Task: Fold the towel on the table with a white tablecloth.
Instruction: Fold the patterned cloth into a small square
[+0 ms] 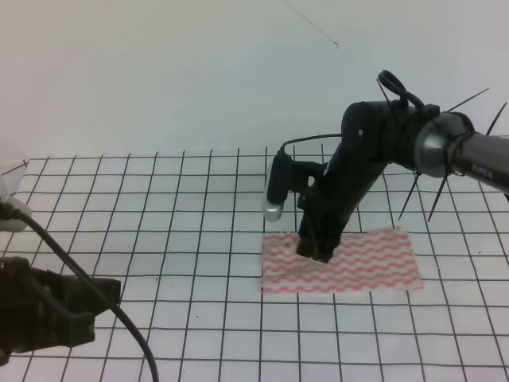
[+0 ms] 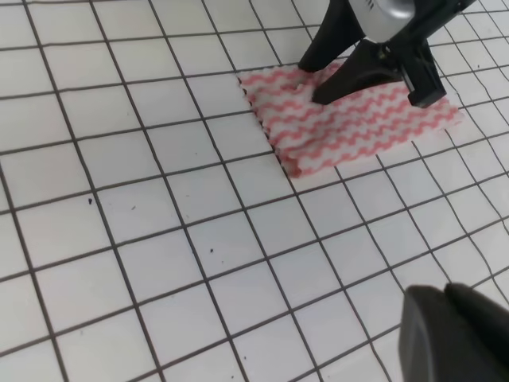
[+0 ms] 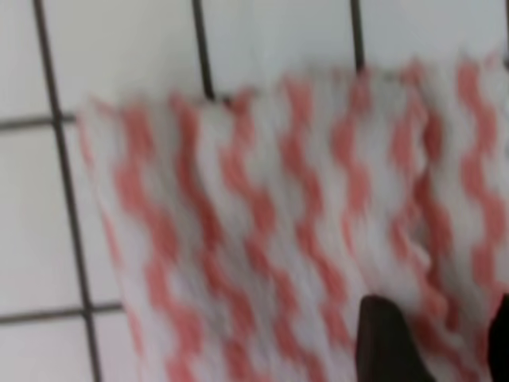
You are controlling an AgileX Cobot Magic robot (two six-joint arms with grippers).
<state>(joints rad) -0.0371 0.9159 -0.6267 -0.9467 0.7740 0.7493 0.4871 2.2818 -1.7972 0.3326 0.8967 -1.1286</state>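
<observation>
The towel, with pink-red and white wavy stripes, lies flat on the table with a white tablecloth, right of centre. My right gripper points down onto the towel's left part, its tips touching or just above the cloth. In the right wrist view the towel covers much of the frame and my right gripper is open, with cloth showing between the dark fingertips. The left wrist view shows the towel under the right gripper's fingers. My left gripper looks shut and empty, far from the towel.
My left arm rests low at the front left with a black cable curving over the grid cloth. The right arm reaches in from the right. A white wall stands behind the table.
</observation>
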